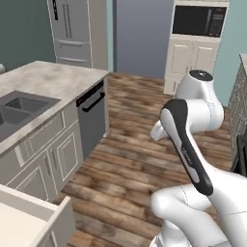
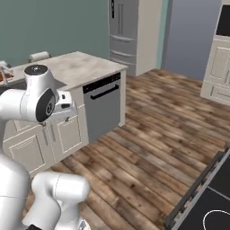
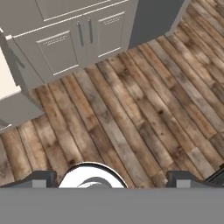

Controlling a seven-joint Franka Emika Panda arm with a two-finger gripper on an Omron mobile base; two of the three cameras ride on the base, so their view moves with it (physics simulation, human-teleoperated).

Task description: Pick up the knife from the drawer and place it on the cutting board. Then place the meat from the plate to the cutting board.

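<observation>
Hand view: cabinet doors (image 3: 83, 41) above plank floor (image 3: 144, 113).

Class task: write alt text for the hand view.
Open gripper aimed down at a brown plank floor, fingertips spread wide. Grey-white cabinet doors line the top; the open drawer juts in at the left edge.

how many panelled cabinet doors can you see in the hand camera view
2: a left door and a right door, side by side under the counter, above the wooden floor. More may lie beyond the frame edge.
</observation>
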